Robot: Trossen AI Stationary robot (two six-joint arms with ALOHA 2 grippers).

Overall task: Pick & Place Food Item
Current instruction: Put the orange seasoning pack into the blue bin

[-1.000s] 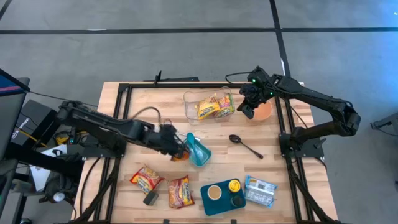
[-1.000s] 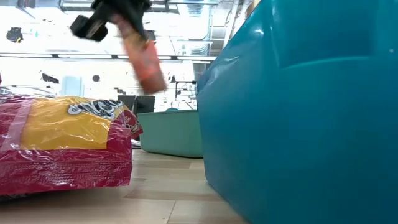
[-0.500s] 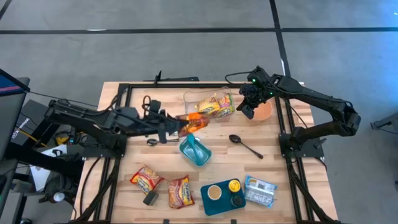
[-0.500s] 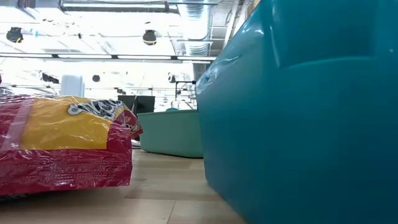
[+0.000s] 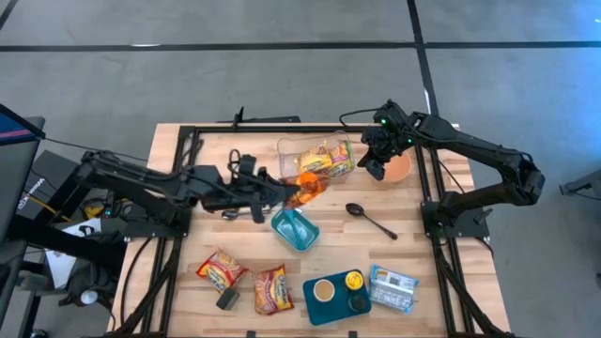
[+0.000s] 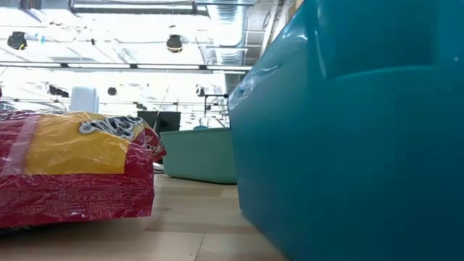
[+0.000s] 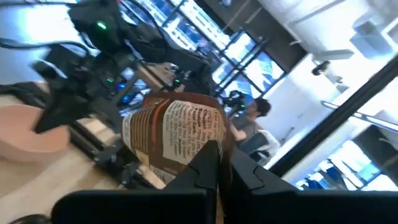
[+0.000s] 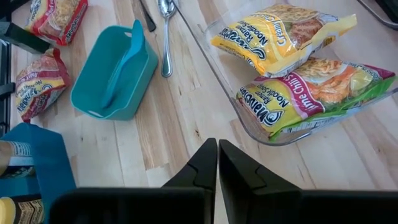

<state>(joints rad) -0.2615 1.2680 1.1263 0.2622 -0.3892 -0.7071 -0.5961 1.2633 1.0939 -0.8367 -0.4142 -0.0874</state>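
left gripper clamps an orange packet by the clear tray, its label blurred.

— What's the surface?
— A light butcher-block table.
— What rests directly on it?
— A clear tray, pink bowl, black spoon, teal container, two noodle packets, teal tray, blue packet.
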